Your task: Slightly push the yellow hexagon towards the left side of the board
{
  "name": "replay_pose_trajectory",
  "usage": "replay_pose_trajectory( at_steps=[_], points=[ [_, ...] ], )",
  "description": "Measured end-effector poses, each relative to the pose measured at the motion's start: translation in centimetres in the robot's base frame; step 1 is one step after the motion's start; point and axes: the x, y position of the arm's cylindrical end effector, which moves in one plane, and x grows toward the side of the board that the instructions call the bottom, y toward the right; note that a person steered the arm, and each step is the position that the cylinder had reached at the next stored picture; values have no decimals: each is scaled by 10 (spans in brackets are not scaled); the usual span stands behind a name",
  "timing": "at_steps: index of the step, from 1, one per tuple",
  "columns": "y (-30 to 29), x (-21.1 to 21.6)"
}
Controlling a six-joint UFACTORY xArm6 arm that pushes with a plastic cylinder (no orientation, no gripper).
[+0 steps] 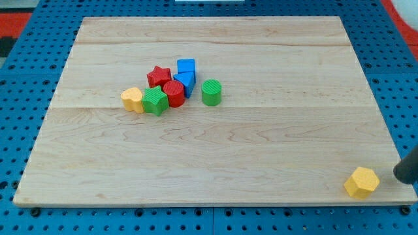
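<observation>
Yellow hexagon (pixel 361 182) sits at the board's (pixel 261 150) bottom-right corner, near the edge. Your tip (pixel 400 177) is just right of it, apart; no fingers here, just a rod. Block looks light, rigid, slippery: push its right face centrally or it'll spin.

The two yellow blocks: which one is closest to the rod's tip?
The yellow hexagon at the view's bottom right, just left of my tip. The other yellow block sits far off, beside the green block in the cluster.

Bright, even light — soft short shadows, sharp focus.
</observation>
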Motion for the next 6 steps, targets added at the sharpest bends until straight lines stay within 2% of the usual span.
replay_pose_trajectory(
  at_steps=[1,2,3,4,5,6],
  points=[
    [-8,27],
    [-47,17],
    [-92,-39],
    [-107,-73],
    [-30,-18],
    [-57,10]
  ],
)
